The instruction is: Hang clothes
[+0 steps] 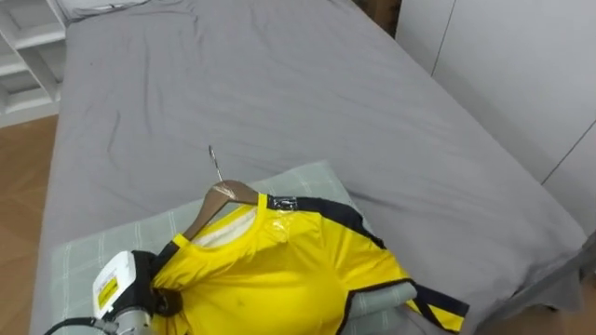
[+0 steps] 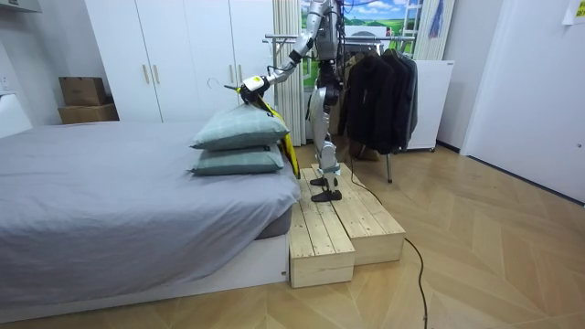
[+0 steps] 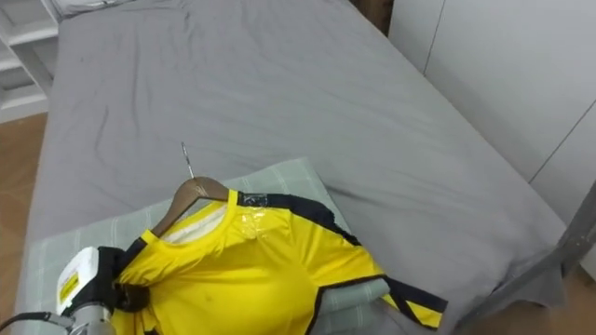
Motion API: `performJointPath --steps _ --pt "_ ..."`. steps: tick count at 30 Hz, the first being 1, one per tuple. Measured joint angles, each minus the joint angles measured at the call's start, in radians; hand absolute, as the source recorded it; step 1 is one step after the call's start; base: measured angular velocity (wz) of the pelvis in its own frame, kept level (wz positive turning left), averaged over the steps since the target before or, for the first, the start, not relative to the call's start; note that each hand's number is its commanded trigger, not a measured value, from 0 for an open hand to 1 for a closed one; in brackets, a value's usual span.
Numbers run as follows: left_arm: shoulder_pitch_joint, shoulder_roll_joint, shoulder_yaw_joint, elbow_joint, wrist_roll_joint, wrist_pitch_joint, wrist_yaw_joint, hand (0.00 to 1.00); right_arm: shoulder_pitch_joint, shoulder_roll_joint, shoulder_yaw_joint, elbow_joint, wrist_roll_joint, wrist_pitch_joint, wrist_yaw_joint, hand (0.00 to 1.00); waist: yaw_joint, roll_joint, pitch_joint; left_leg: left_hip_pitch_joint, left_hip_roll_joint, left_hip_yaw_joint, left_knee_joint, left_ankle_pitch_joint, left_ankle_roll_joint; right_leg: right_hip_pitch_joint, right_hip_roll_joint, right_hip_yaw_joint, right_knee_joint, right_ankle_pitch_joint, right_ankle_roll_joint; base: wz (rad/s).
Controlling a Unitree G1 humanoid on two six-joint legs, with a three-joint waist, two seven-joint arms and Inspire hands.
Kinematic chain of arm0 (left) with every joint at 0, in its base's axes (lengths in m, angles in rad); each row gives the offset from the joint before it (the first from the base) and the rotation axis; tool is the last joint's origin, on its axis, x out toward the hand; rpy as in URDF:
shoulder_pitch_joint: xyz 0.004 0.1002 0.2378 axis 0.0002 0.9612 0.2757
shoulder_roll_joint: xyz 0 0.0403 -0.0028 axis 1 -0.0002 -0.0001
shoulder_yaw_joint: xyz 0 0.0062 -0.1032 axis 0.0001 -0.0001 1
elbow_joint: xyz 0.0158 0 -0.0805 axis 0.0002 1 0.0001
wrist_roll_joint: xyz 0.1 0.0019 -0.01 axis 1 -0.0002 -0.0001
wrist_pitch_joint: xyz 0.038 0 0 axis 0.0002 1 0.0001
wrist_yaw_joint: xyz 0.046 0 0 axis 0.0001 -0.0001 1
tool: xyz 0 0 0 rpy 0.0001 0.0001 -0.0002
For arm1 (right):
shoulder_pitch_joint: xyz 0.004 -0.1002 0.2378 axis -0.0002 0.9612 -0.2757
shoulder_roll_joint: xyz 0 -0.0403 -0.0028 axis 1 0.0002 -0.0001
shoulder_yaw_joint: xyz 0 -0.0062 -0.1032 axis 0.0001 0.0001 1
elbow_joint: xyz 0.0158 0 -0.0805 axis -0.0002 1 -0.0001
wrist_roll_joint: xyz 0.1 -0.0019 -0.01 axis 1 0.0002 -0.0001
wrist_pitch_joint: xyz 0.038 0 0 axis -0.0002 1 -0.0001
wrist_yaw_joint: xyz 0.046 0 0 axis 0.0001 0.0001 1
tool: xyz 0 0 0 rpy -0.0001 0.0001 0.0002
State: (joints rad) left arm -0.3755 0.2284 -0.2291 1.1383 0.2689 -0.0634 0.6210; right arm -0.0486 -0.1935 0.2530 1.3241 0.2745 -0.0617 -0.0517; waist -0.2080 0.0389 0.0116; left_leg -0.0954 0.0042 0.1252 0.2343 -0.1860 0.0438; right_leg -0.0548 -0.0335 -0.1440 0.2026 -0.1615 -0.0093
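A yellow shirt [image 1: 279, 270] with black trim is draped on a wooden hanger [image 1: 223, 194], whose metal hook [image 1: 214, 163] points up and away from me. It hangs just above the pale green pillows [image 1: 317, 181] at the end of the bed. My left hand [image 1: 140, 288] comes in from the lower left and is shut on the shirt's shoulder at the hanger's end. In the room view I stand on a wooden platform [image 2: 343, 228] beside the bed, left arm stretched out with the shirt [image 2: 260, 96] over the stacked pillows [image 2: 239, 132].
The grey bed [image 1: 279, 84] spreads ahead of me. Behind me a clothes rack [image 2: 379, 87] holds dark garments. White wardrobes [image 2: 183, 55] line the wall, cardboard boxes [image 2: 84, 96] sit beyond the bed, and a white shelf [image 1: 28, 56] stands at the far left.
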Motion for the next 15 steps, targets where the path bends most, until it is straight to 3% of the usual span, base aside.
performJointPath --steps 5,8,10,15 --pt "0.0 0.0 0.003 -0.031 0.01 -0.011 0.002 1.0 0.019 0.003 -0.015 -0.004 0.007 -0.012 -0.001 0.0 0.0 0.0 -0.0014 0.013 -0.002 -0.011 0.005 0.0 0.0 0.019 0.0 0.001 -0.001 0.0 0.001 0.03" --pt "0.01 0.001 0.011 -0.112 0.018 -0.01 0.009 1.0 0.033 0.004 -0.039 -0.006 0.006 -0.012 -0.001 0.0 0.012 0.0 -0.0018 0.022 -0.003 -0.006 0.002 0.001 0.0 0.037 0.002 0.004 -0.019 0.0 0.004 0.0" --pt "0.047 0.001 0.012 -0.21 0.017 -0.016 0.036 1.0 0.04 0.004 -0.04 -0.006 0.02 -0.012 -0.002 0.0 0.022 -0.001 -0.0025 0.037 -0.003 -0.005 -0.002 0.001 0.0 0.049 0.002 0.004 -0.019 0.0 0.004 0.0" --pt "0.065 0.001 0.012 -0.265 0.017 -0.049 0.052 1.0 0.039 0.006 -0.04 -0.006 0.035 -0.015 -0.003 0.0 0.022 -0.001 -0.0053 0.061 -0.003 -0.01 -0.008 0.001 0.0 0.073 0.002 0.001 -0.022 0.0 0.004 0.01"
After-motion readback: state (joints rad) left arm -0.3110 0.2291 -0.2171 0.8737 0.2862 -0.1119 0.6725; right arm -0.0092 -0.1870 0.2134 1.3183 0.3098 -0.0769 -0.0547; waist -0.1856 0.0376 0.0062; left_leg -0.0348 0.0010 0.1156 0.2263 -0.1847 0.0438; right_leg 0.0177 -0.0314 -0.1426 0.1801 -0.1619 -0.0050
